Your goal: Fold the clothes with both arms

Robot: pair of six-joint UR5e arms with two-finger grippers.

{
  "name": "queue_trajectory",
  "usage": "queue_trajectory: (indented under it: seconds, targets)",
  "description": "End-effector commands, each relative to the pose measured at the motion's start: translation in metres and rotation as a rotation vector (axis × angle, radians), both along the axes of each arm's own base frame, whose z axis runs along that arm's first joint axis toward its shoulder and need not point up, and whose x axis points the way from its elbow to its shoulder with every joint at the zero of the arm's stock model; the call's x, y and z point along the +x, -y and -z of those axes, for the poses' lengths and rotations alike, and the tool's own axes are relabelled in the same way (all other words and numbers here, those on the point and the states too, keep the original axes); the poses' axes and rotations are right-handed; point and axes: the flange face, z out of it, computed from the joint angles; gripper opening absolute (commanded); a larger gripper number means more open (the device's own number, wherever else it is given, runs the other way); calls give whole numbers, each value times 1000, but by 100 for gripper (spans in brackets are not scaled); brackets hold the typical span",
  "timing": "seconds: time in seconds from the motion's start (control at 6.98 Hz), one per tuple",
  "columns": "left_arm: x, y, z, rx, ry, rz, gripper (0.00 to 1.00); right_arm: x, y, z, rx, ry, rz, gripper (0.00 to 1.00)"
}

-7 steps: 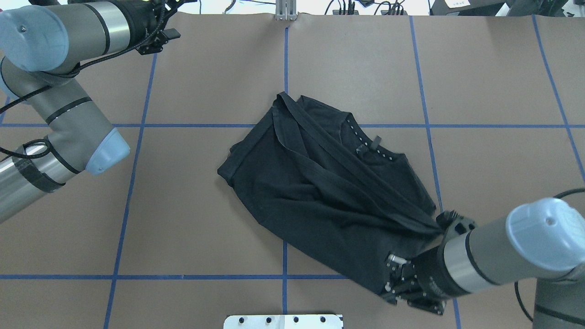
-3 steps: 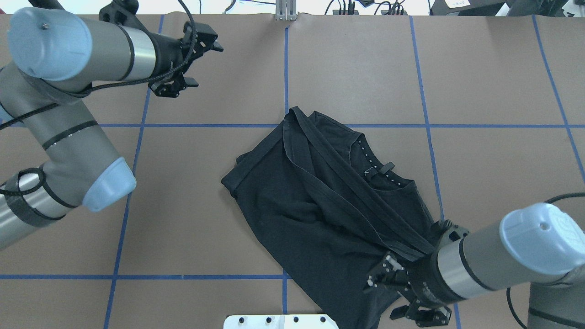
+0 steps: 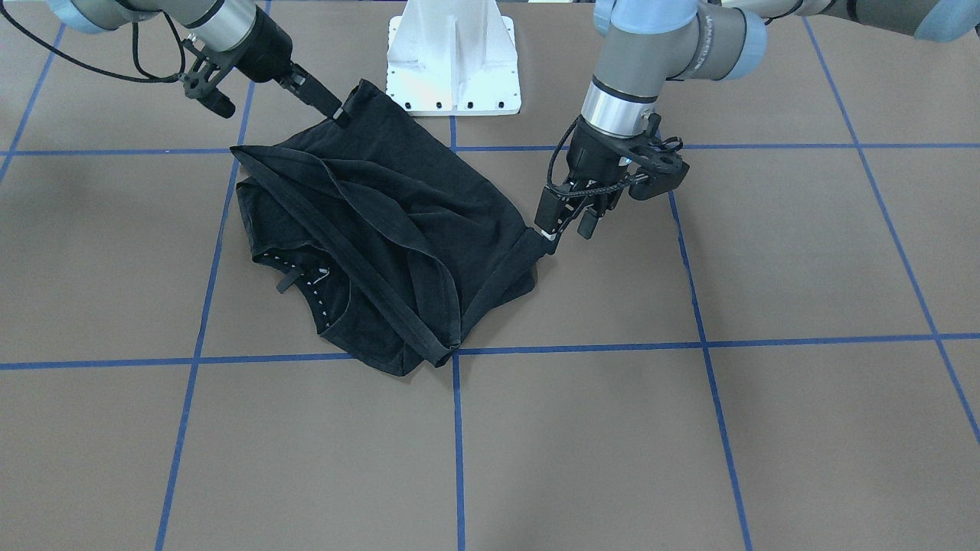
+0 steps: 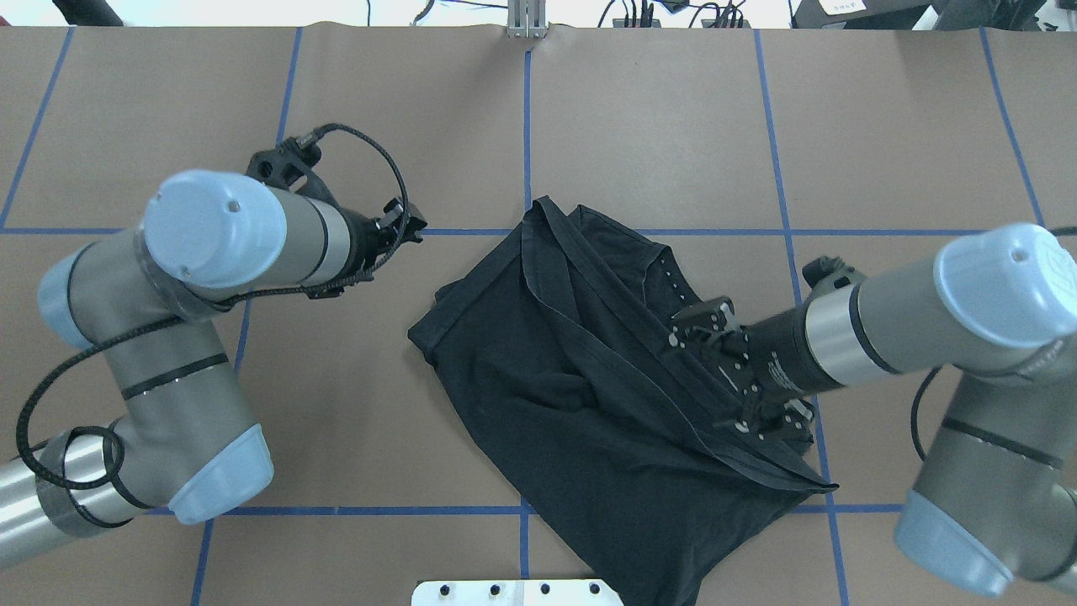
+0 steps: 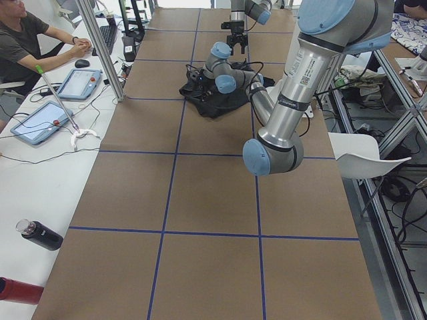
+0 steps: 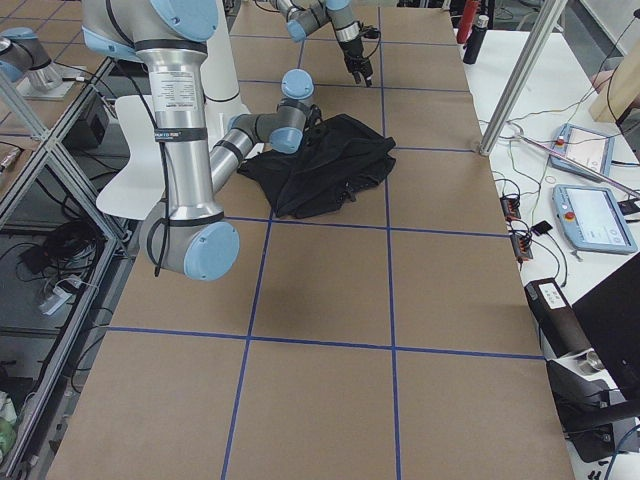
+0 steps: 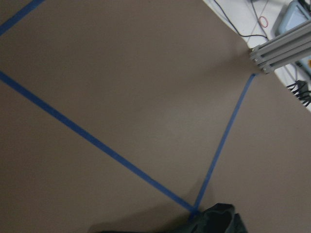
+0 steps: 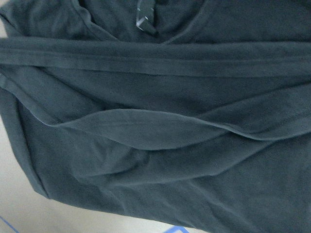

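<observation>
The clothes are one black T-shirt [image 4: 572, 379], lying crumpled and partly folded across the table's middle [image 3: 383, 222], its neck label facing up. My right gripper [image 4: 725, 372] hovers over the shirt's right part, open and holding nothing. In the front view its tip [image 3: 337, 115] lines up with the shirt corner nearest the base. The right wrist view shows mostly dark fabric [image 8: 155, 131]. My left gripper [image 4: 408, 225] is open and raised just left of the shirt. Its fingertips [image 3: 565, 231] are beside the sleeve corner. A scrap of shirt [image 7: 214, 221] shows at the bottom of the left wrist view.
The white pedestal base [image 3: 453, 69] stands at the robot's edge, close to the shirt's near corner. Blue tape lines [image 4: 240, 353] grid the brown table. An aluminium post [image 4: 526, 21] is at the far edge. A person [image 5: 27, 40] sits at a side bench with tablets.
My right gripper let go of the hem and moved away from the near edge, over the shirt; the hem now lies flat. My left arm swung from the far left corner to beside the shirt.
</observation>
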Motion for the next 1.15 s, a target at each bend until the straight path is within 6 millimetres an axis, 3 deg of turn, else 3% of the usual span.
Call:
queue_trajectory:
  seconds: [0.0, 0.29, 0.57, 1.0]
  targets:
    - [31, -36, -20, 5, -15, -59, 64, -15, 54, -1, 29, -24, -52, 100]
    - [52, -27, -42, 17, -55, -57, 59, -13, 56, -2, 32, -27, -58, 100]
    - [64, -39, -70, -6, -17, -82, 57, -14, 57, 0, 44, -25, -65, 100]
    - [75, -39, -73, -12, -8, -89, 57, -16, 59, -6, 38, -37, -65, 100]
